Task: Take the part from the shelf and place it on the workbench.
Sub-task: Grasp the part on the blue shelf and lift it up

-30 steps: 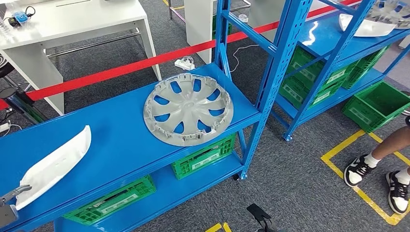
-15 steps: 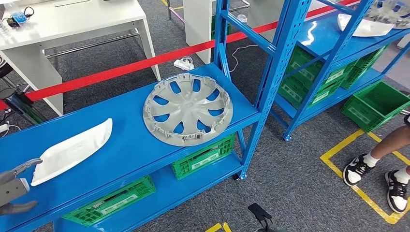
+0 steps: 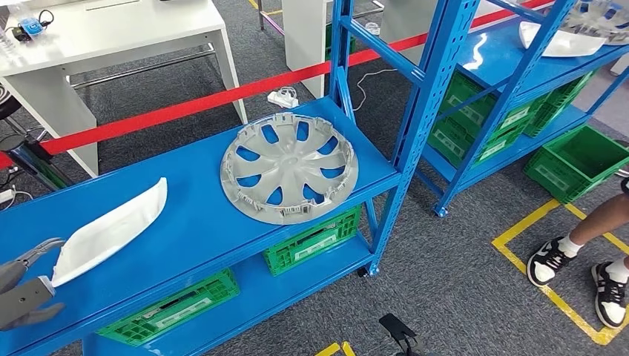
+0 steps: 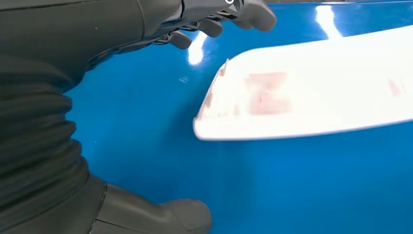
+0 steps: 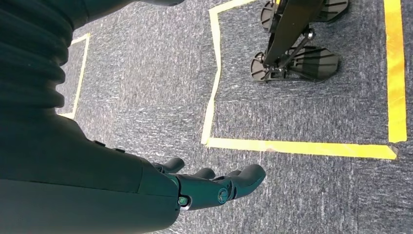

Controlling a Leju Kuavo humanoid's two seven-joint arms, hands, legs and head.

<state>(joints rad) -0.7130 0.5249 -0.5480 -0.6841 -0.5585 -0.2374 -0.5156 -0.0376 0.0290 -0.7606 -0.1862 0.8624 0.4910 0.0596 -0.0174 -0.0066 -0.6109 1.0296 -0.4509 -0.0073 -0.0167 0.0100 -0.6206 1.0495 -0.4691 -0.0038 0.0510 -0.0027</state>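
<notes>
White part (image 3: 111, 231), a long curved plastic panel, lies flat on the top deck of the blue shelf (image 3: 193, 215), toward the robot's left end of it. Left hand (image 3: 22, 293) sits right at the near tip of that panel with fingers spread apart and nothing between them, thumb on one side and the darker fingers on the other, so it's open and lined up but not gripping yet. In the left wrist view the panel's rounded end (image 4: 311, 92) is just ahead of the palm, between thumb and fingers.

To do the grab well, the hand probably needs to slide further over the end so the fingers wrap the edge, not just pinch the very tip. The piece looks thin and slick, and on glossy paint it could skate away if nudged. A long panel held at one end will likely sag or swing too.

Right hand (image 5: 214, 187) hangs over the carpet, fingers loosely extended, holding nothing.

Around it: a silver hubcap (image 3: 289, 168) further along the same deck, well apart from the panel. Green crates (image 3: 311, 241) below, a red barrier tape (image 3: 185, 107) behind, a white table (image 3: 111, 37) past that, and someone's sneakers (image 3: 578, 271) by the yellow floor tape. The shelf upright (image 3: 404, 141) is the thing to watch when swinging the panel out
</notes>
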